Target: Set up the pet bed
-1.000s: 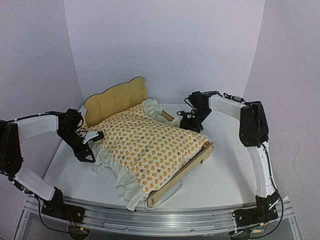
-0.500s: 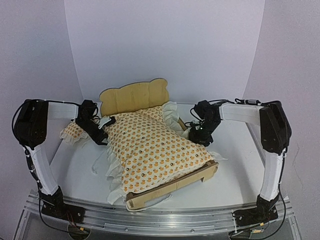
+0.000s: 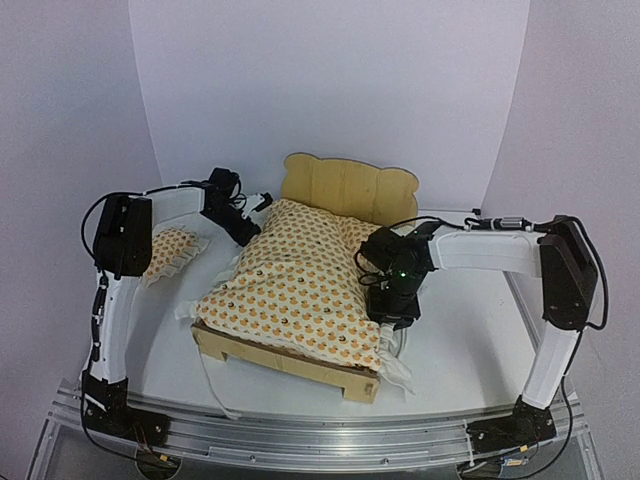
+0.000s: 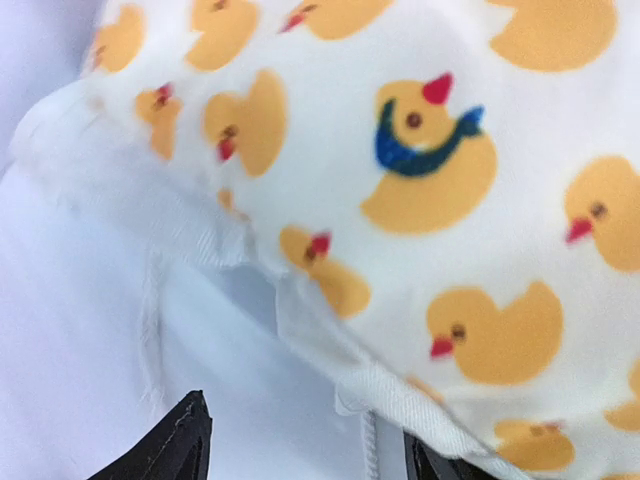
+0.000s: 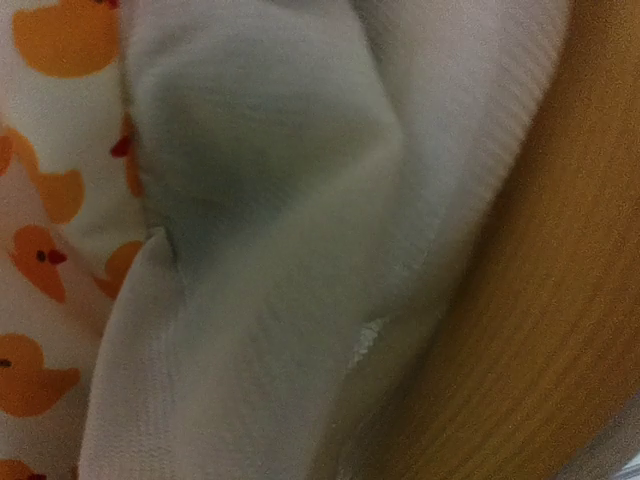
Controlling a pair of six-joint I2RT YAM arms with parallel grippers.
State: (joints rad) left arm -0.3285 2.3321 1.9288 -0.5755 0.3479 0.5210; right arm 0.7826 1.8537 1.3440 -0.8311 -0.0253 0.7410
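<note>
The pet bed [image 3: 290, 358] stands mid-table, its scalloped headboard [image 3: 348, 188] at the back and its low footboard at the front. The duck-print mattress cushion [image 3: 300, 285] lies on it and hides most of the base. My left gripper [image 3: 250, 215] is at the cushion's far left corner. In the left wrist view its fingertips [image 4: 190, 440] stand apart, open, just below the cushion's ruffled edge [image 4: 400, 400]. My right gripper [image 3: 392, 300] presses against the bed's right side. Its wrist view shows duck-print fabric, white ruffle [image 5: 280, 300] and the wooden frame [image 5: 540, 300], with no fingers in sight.
The small ruffled duck-print pillow [image 3: 170, 250] lies on the table left of the bed, below the left arm. Cushion ties hang over the bed's front right corner [image 3: 395, 372]. White walls close in the back and sides.
The bed with the cushion has turned, so the headboard has swung from back left to back centre-right. Both arms moved with it, and the pillow now lies uncovered at the left.
</note>
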